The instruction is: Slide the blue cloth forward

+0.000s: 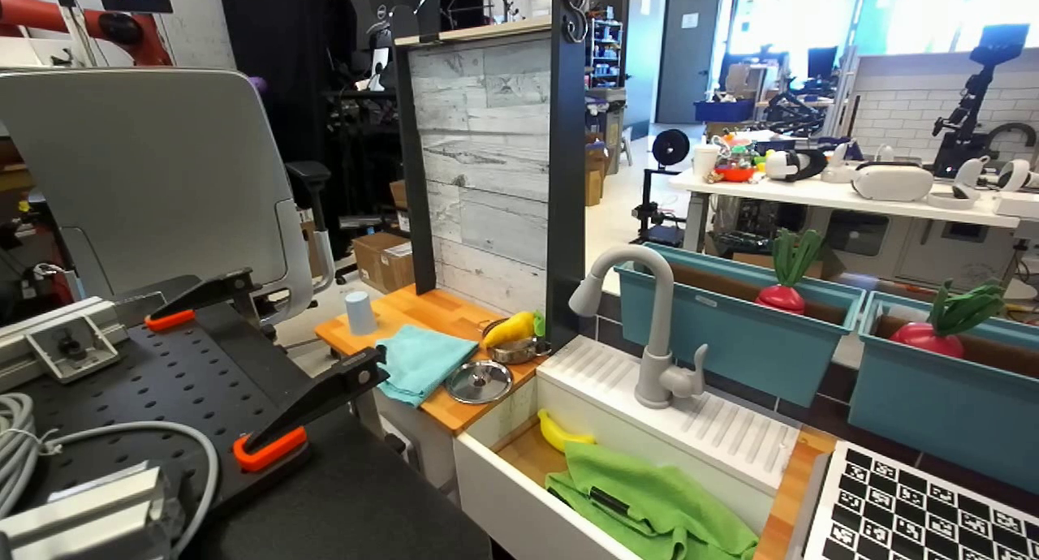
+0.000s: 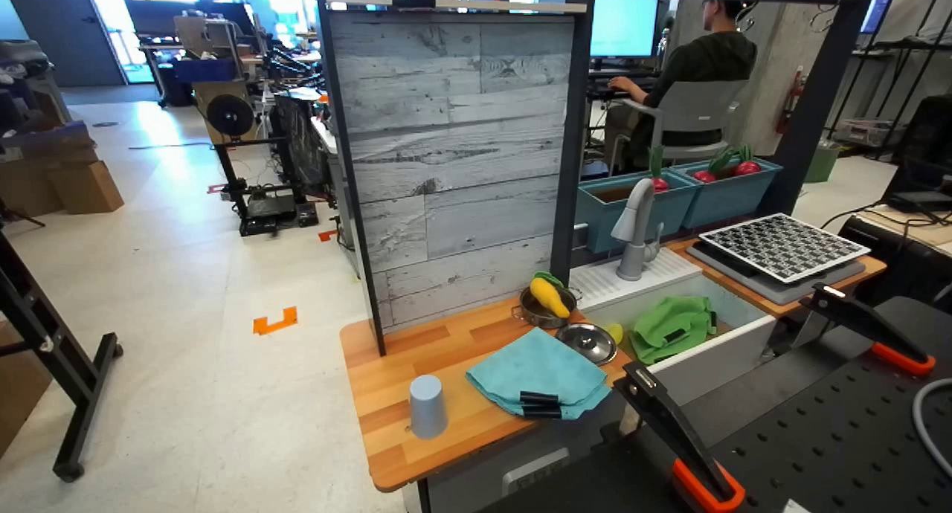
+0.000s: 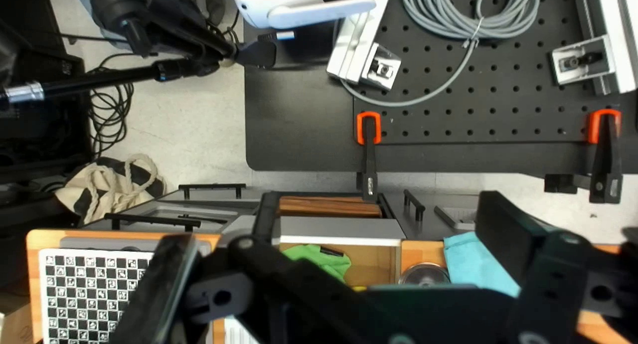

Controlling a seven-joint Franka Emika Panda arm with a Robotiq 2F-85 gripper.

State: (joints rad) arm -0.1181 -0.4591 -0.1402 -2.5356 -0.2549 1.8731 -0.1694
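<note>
The wooden surface [image 2: 394,358] beside the sink [image 1: 519,499] carries the blue cloth [image 2: 535,368], which overhangs its edge. The jaws stand spread; probably best to close them, press lightly and drag evenly, sparing the lid [image 2: 587,344] sinkward.

In both exterior views, strong light is flooding in from the far windows [image 1: 933,16], bleaching them white; in an exterior view it is streaking the floor [image 2: 162,137] with glare. In the wrist view, the gripper [image 3: 334,264] is showing dark and blurred before a sharper table [image 3: 294,129].
</note>
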